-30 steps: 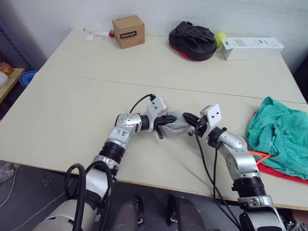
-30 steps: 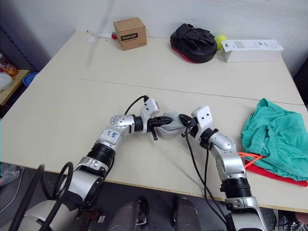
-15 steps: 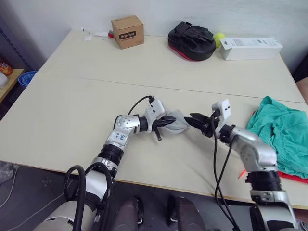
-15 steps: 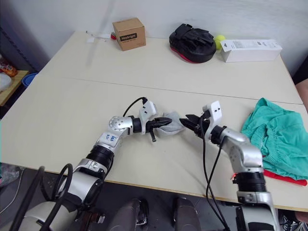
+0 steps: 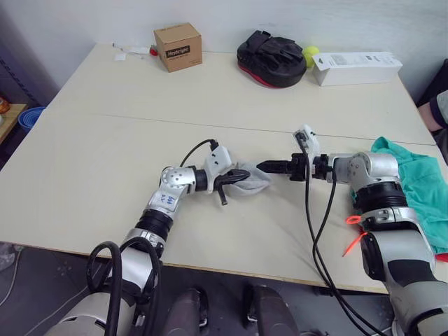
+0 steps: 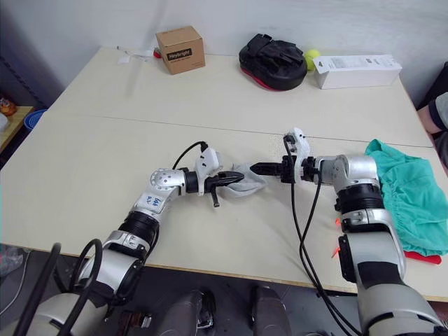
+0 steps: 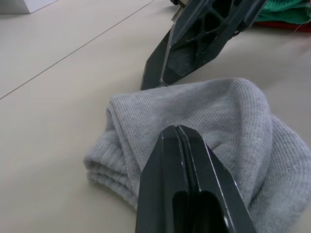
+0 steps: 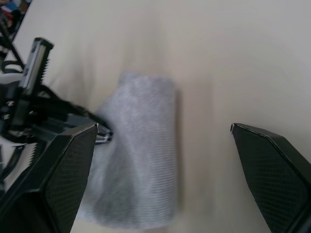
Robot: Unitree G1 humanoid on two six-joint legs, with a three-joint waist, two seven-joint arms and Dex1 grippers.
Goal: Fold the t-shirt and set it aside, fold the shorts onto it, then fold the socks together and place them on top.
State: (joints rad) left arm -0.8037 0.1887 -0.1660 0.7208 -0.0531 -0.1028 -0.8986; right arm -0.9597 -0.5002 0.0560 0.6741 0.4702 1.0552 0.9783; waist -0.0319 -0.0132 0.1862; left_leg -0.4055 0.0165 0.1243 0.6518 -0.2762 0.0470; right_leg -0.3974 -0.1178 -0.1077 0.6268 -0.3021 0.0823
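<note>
1. Socks (image 5: 250, 182) lie near the middle of the pale surface (image 5: 105, 140) as a small folded grey bundle. The left hand (image 5: 229, 180) is clamped shut on the bundle's near edge.

2. The right hand (image 5: 269, 166) lies level just beside the bundle's far end. Its fingers are spread wide apart in its own wrist view, with the grey bundle showing between them.

3. Risk: the bundle is pinched on one side only. If the left hand lifts or drags it, the loose layers could spring open and undo the fold.

4. Risk: the two hands are almost tip to tip. If the right one closes in for a grip, it could knock the left fingers or push the bundle out of the pinch.

5. Risk: the stack is well off to the right, where the teal-green shorts (image 5: 420, 189) lie rumpled over a sliver of the red t-shirt (image 6: 423, 257) at the surface's edge. A soft roll set on that uneven top could slide off towards the edge.

6. Look of the socks: light heather-grey ribbed knit, doubled over into a soft, rounded pad. Several layers show at the folded edge in the left wrist view (image 7: 194, 121). It is much smaller than either garment.
</note>
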